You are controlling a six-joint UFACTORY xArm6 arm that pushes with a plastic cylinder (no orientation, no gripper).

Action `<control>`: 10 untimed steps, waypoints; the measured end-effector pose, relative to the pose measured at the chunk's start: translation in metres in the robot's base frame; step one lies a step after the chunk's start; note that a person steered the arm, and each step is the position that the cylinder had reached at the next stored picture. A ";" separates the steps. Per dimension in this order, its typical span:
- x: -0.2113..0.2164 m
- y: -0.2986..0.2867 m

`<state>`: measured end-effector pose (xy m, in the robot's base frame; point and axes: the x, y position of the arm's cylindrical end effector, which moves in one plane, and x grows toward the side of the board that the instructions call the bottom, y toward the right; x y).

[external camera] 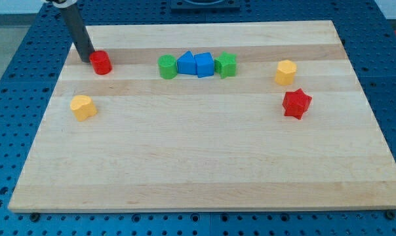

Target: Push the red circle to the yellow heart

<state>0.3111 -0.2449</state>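
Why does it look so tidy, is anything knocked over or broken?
Nothing stands out. Every block sits flat on the wooden board, none tipped or chipped. The two green and two blue blocks just huddle in a row near the view's top. My tip rests beside the red circle, with the yellow heart below it.

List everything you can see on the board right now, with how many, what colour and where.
Wooden board: one, light wood, fills the view.
Red circle: one, red, upper left.
Yellow heart: one, yellow, left, below the red circle.
Green blocks: two, green, ends of the top-centre row.
Blue blocks: two, blue, between the green ones.
Yellow block: one, yellow, upper right.
Red star: one, red, right.
My tip: one, dark, against the red circle's left side.
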 end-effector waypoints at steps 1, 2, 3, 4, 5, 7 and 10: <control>0.075 0.000; 0.108 -0.006; 0.093 -0.009; 0.062 -0.013; 0.002 -0.013; -0.001 0.021; 0.040 0.018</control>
<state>0.3507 -0.2271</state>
